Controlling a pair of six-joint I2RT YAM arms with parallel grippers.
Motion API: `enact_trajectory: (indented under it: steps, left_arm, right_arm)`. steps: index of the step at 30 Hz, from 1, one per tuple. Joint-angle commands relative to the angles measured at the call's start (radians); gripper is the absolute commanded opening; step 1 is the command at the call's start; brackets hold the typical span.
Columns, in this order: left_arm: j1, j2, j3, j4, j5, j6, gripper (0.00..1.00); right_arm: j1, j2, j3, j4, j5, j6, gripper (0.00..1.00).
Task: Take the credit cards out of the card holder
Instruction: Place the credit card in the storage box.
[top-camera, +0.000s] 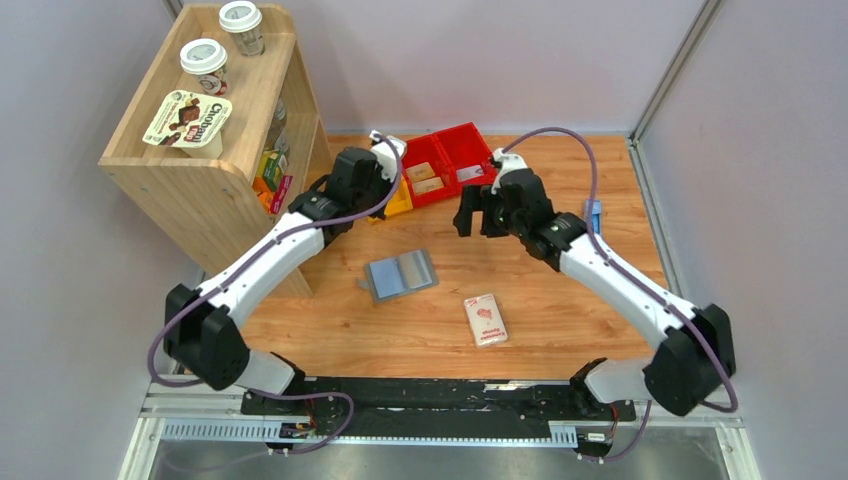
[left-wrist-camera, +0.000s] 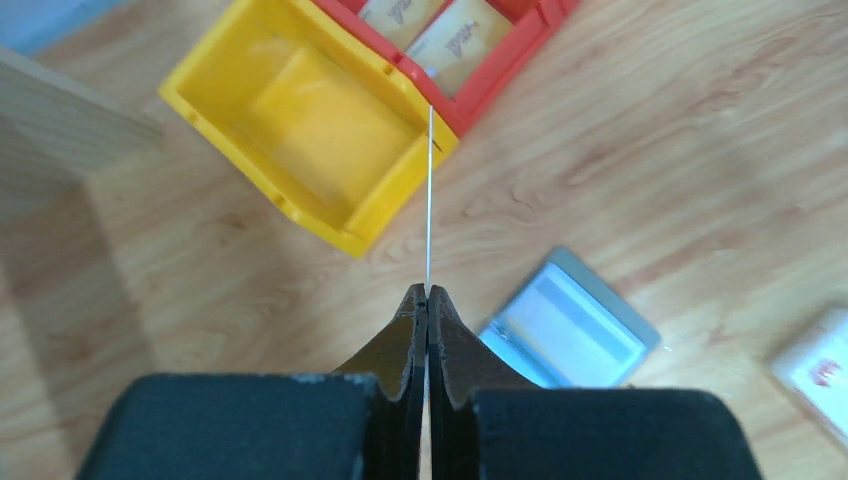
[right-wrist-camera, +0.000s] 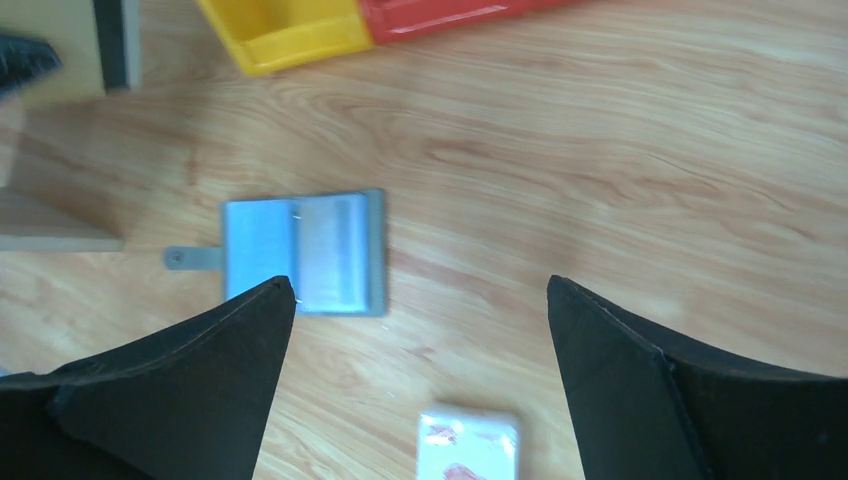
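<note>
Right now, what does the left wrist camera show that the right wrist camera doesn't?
Only left wrist: tan cards inside the red plastic bin. Only right wrist: the right pincer, open, and the snap tab of the open grey bifold wallet. Both: the left pincer shut on a thin whitish card, that wallet, the yellow plastic bin, the white-and-pink packet, the wooden table.

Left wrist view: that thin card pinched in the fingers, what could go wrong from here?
1. The left gripper pinches the card at one edge only, at its very tips, so the card might slip or swivel loose.
2. The card seems to hang near the wall between the yellow bin and the red bin, where other cards lie. Released here, it could drop into the wrong bin.
</note>
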Motion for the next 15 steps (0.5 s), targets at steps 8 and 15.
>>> enact_trajectory:
  steps: [8, 15]
  left_arm:
    - [-0.015, 0.399, 0.431, 0.046, -0.08, 0.372, 0.0]
    - [-0.015, 0.685, 0.705, 0.044, -0.141, 0.447, 0.0]
  right_arm:
    - [-0.003, -0.357, -0.208, -0.111, 0.4, -0.079, 1.0]
    - [-0.005, -0.43, -0.273, -0.119, 0.438, -0.082, 1.0]
